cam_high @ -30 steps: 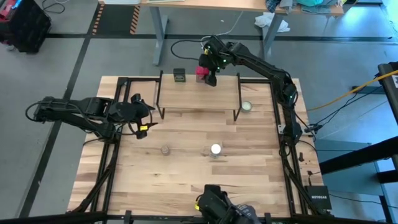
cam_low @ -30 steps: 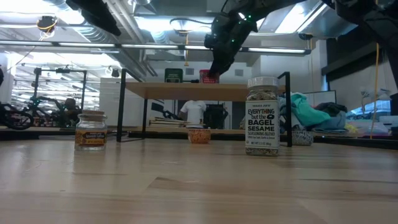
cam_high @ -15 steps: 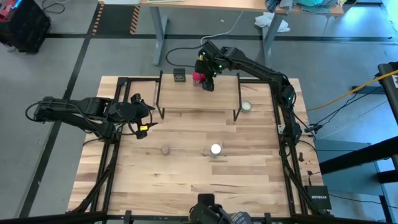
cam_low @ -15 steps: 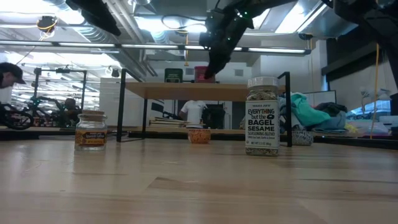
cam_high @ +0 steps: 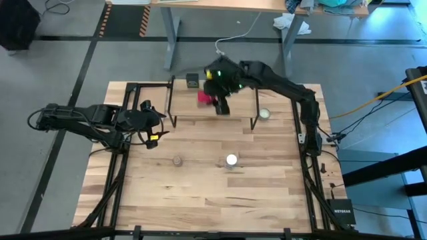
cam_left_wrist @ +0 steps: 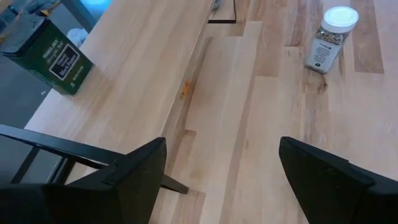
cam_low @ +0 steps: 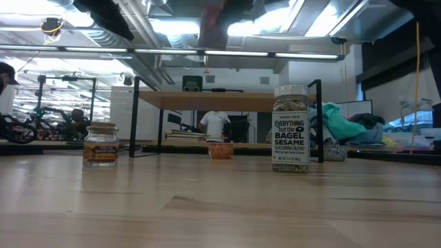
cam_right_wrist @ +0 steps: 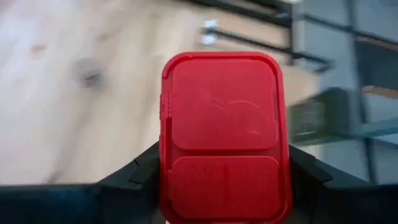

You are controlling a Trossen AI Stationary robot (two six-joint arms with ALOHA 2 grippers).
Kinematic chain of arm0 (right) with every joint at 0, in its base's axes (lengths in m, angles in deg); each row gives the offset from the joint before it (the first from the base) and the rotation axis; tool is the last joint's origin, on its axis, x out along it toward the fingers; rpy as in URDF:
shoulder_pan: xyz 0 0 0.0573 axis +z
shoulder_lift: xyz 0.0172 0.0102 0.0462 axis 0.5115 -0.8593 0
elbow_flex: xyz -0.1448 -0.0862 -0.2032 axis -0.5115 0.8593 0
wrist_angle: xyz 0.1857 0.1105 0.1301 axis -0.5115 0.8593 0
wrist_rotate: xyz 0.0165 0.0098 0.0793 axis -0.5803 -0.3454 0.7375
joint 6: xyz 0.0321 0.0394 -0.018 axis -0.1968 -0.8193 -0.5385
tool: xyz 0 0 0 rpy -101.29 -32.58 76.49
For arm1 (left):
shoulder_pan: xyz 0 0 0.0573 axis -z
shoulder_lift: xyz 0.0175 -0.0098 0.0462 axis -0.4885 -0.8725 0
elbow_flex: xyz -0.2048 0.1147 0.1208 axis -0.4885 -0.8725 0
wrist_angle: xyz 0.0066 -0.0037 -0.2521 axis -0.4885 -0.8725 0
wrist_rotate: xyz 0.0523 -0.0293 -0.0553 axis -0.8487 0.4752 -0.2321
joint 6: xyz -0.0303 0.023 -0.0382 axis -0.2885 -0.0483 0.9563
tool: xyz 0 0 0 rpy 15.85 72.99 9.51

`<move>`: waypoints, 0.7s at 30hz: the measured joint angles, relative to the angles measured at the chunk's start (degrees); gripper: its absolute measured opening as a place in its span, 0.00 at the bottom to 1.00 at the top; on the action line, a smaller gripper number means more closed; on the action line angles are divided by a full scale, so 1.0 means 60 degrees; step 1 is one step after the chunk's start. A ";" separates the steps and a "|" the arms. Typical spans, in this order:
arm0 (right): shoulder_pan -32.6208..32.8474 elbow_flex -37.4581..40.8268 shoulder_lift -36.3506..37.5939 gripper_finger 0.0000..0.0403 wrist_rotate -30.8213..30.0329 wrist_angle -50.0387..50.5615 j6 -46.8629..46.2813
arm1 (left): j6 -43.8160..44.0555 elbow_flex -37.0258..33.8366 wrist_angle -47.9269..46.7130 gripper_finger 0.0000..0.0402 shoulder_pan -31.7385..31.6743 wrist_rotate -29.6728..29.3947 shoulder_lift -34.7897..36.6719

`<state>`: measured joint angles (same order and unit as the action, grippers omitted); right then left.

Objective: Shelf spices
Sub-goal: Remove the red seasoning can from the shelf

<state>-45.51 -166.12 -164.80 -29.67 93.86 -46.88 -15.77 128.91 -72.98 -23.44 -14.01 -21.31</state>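
Right claw (cam_high: 215,100) is clamped on the red square box (cam_right_wrist: 222,138); both fingers press its sides, lid toward the wrist camera. The box (cam_high: 204,97) hangs above the shelf (cam_high: 233,103), over the board's middle and lifted clear of it. In the low view it sits well above the shelf board (cam_low: 227,100) as a blurred red patch (cam_low: 212,15).

Dark square tin (cam_high: 193,81) stands on the shelf near its far left corner. Same tin in the left wrist view (cam_left_wrist: 50,56) and the low view (cam_low: 192,83).

Off the shelf, on the table (cam_high: 200,193):
- tan-grey round jar (cam_high: 177,161), in front of the shelf, toward its left end. Low view (cam_low: 100,144) shows an orange label.
- clear white-lidded jar (cam_high: 231,160), in front of the shelf, about its middle. Low view (cam_low: 291,128) shows it upright; also in the left wrist view (cam_left_wrist: 329,38).
- small speckled round bowl (cam_high: 265,114), just beside the shelf's right front leg.

Left claw (cam_high: 152,127) waits over the table to the left of the shelf, holding nothing. Its fingers (cam_left_wrist: 140,174) are spread wide apart in the wrist view.
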 joint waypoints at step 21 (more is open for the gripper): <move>0.2401 0.4041 0.0142 0.52 -0.0293 -0.1334 -0.2970 | -0.0193 -0.0708 0.0542 0.76 -0.0065 -0.0071 0.0029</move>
<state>-31.10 -141.88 -163.94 -31.43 85.86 -64.70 -16.93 124.66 -69.73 -23.83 -14.44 -21.14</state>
